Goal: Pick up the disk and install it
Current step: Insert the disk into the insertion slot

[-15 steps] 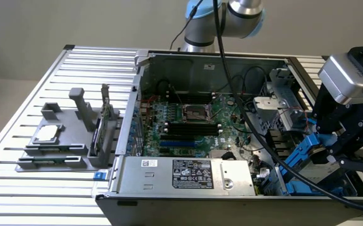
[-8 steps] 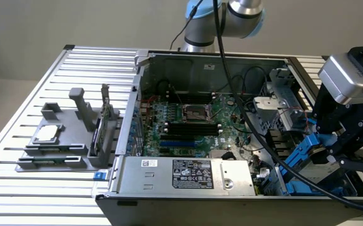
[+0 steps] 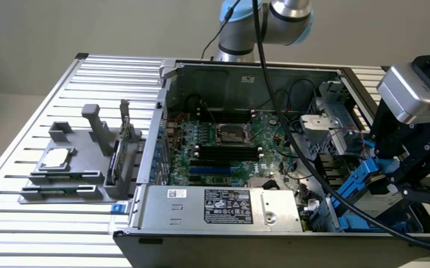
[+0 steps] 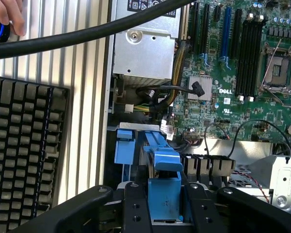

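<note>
Black gripper [image 3: 388, 180] at the exterior view's right is clamped on the flat grey, blue-railed disk [image 3: 360, 187], held tilted over the front corner of the open grey metal computer case [image 3: 237, 72], beside the boxy grey power supply [image 3: 223, 205]. Wrist view: black fingers [image 4: 136, 204] pinch the disk [image 4: 164, 167] by its blue rail over the drive bay, clear of the green motherboard [image 4: 218, 92]; a black keyboard [image 4: 24, 141] lies on the slatted metal table [image 4: 82, 97].

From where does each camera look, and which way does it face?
Exterior view: above the table, looking down into the open computer case; arm and gripper show.
Wrist view: on the wrist, looking past the gripper into the case; its fingers show.
Shared: motherboard, power supply, the disk held by the gripper.
</note>
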Robot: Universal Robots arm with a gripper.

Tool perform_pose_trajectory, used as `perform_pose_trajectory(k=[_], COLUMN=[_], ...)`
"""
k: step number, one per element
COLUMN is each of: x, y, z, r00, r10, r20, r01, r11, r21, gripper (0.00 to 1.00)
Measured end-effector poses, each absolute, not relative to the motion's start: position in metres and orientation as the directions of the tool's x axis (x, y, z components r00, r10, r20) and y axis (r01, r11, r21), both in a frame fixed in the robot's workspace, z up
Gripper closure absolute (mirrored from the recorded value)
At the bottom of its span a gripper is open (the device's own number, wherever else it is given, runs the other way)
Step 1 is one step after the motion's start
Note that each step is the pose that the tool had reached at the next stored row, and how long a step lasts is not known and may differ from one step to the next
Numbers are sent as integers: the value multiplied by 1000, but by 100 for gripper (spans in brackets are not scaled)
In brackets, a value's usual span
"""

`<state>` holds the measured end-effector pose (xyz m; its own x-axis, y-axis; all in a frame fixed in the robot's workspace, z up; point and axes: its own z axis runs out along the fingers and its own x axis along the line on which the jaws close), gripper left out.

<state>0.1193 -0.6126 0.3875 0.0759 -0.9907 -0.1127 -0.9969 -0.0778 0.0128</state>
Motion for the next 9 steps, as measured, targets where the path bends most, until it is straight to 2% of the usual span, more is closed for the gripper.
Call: perform_pose_trajectory(k=[9], x=[119], y=[-613], z=[388], r00=[76], r10=[-991], r20=[-113], r01=[-997], r11=[-78], r21=[13], gripper=[68])
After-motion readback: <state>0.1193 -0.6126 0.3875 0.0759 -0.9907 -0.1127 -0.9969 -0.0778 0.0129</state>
